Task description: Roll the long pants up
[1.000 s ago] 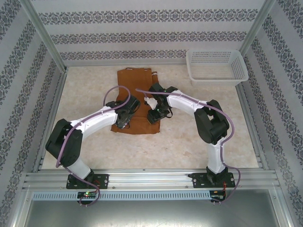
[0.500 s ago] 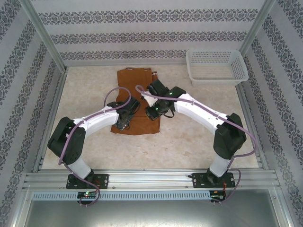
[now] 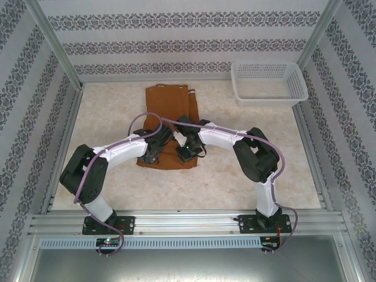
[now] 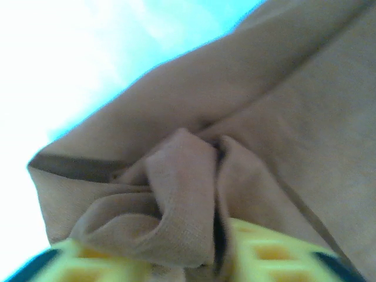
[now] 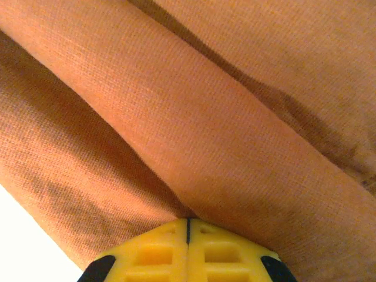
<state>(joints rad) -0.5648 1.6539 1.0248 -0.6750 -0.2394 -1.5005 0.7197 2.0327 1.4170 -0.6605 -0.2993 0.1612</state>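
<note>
Here, the long rust-brown trousers of soft woven fabric are laid lengthwise on the pale marbled desk, one end towards the far wall and the other towards the arms, and both arms are bent down onto that near end. In the left wrist view the yellow left fingers are seen standing apart with a puffed wad of the cloth bunched between them; whether that wad is pinched or merely resting there cannot be told. In the right wrist view the yellow right fingers are shut tip to tip, no cloth is seen between them, and a rounded fold of the fabric is seen just ahead of their tips. The garment is judged to be light, limp and thin, with a matt weave that is unlikely to slip. It is expected to crumple and sag wherever it is lifted, and a started roll is likely to loosen once it is let go. It is not fragile, so a firm pinch can be afforded. Hold is best taken at the near edge, at both corners at once and through all layers, so that the fold can be turned over evenly across the width and kept straight towards the far end.
</note>
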